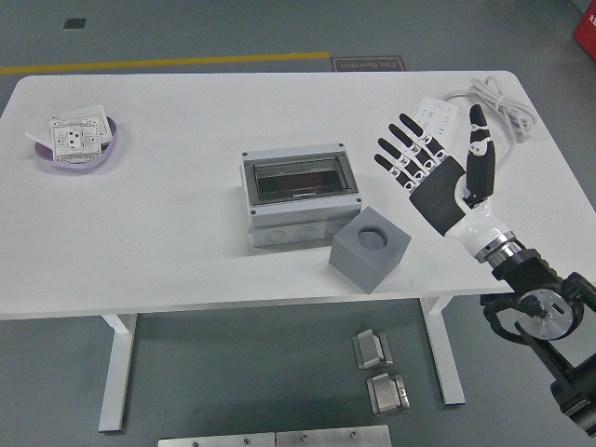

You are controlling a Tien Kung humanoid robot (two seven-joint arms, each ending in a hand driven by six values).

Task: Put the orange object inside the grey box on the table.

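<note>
White table (168,233): purple bowl (79,154) far left, perhaps holding cards; power strip (436,115) far right.

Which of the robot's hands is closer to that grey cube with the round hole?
The right hand: it hovers open just right of and beyond the grey cube, not touching it. The left hand isn't in view.

A white table (168,223) is seen carrying a grey box (300,197) with a dark clear lid near its middle, a grey cube (370,249) touching its near right corner, a purple bowl (78,154) far left, and a white power strip (436,116) with coiled cable far right.
</note>
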